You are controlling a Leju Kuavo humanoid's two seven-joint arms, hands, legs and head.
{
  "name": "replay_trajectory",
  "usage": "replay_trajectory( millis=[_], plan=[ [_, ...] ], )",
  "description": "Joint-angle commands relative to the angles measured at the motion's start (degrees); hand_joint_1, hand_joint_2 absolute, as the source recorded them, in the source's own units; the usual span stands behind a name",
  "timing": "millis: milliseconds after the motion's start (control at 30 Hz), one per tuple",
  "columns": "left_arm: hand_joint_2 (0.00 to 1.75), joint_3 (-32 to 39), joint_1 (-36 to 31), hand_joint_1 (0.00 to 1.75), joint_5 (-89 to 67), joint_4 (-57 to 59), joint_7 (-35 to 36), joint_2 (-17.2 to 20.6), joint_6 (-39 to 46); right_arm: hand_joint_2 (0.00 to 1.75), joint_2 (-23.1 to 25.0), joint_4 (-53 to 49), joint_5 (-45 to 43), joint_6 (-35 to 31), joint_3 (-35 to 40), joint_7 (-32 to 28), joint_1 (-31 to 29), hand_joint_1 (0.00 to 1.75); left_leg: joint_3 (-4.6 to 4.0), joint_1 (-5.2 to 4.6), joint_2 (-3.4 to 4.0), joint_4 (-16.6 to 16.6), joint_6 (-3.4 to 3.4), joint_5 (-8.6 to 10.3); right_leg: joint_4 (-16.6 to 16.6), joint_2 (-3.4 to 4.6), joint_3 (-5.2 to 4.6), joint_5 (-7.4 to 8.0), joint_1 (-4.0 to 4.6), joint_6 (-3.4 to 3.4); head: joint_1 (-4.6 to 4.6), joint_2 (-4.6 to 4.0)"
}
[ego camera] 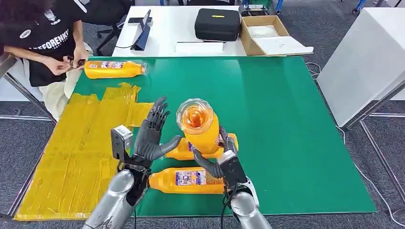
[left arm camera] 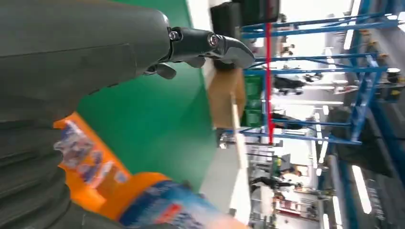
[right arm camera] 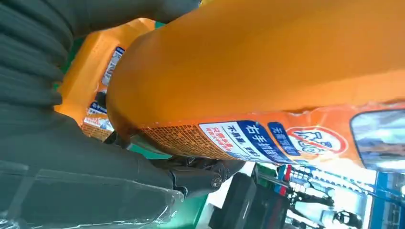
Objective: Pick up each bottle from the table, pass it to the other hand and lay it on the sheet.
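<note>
**Head view: mid-handoff, bottle up in the right hand**

Head view has the right hand (ego camera: pixel 220 160) wrapped around an orange bottle (ego camera: pixel 199 125), lifted off the green table (ego camera: pixel 286 133) and tipped so its top faces the camera. The left hand (ego camera: pixel 152 136) is beside it with fingers spread wide and nothing in it, palm turned toward the bottle but not touching yet as far as I can tell. The right wrist view backs up the grip: orange body and label right against the palm.

Two more bottles lie on the table under the hands, one nearer the robot (ego camera: pixel 188 180) and one behind it (ego camera: pixel 184 151). Another bottle (ego camera: pixel 113 69) lies at the far corner of the table, next to a person (ego camera: pixel 43 43) sitting there. The yellow sheet (ego camera: pixel 71 157) covers the left side of the table.

So this looks like the pass itself. My take on doing it well: bring the left palm flat onto the bottle's middle and close fully before the right lets go. The plastic looks smooth and the thing is fat, so a fingertip-only grab could slip. Keep the swap high enough to miss the bottles below, then swing left and lay it down sideways on the sheet.
</note>
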Motion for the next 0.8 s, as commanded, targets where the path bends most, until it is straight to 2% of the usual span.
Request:
replay_trajectory(
  millis=[33,433,600,800],
  plan=[
    [1.75,0.0,0.2,0.0,0.4,-4.2,0.3,1.5,-0.5,1.75,-0.6,3.5,0.2,-0.5,0.9,-0.2,-1.0,1.75,0.23,0.1,0.09,0.0,-0.26,-0.09,-0.1,0.03,0.24,-0.05,0.09,-0.16,0.0,0.0],
    [1.75,-1.5,4.2,0.0,1.0,-10.0,0.1,2.1,-1.9,1.75,-1.2,-0.6,-1.9,-4.4,-3.8,-0.6,0.6,1.75,0.16,0.08,0.02,0.0,-0.23,-0.07,-0.1,-0.04,0.17,-0.05,0.08,-0.14,0.0,0.0],
    [1.75,-0.8,4.6,0.0,0.2,-9.8,0.3,1.6,-1.7,1.75,-1.9,-7.9,-4.9,-9.6,-10.7,-0.6,-0.1,1.75,0.11,0.07,-0.04,0.0,-0.27,-0.08,0.0,-0.1,0.15,-0.08,0.07,-0.15,0.0,0.0],
    [1.75,0.3,5.1,0.0,0.3,-8.8,-0.1,2.2,-1.9,1.75,-2.2,-4.4,-6.3,-14.8,-14.1,-2.2,-3.5,1.75,0.12,0.02,0.08,0.0,-0.18,-0.04,0.0,0.04,0.11,0.0,0.02,-0.1,0.0,0.0]
  ],
)
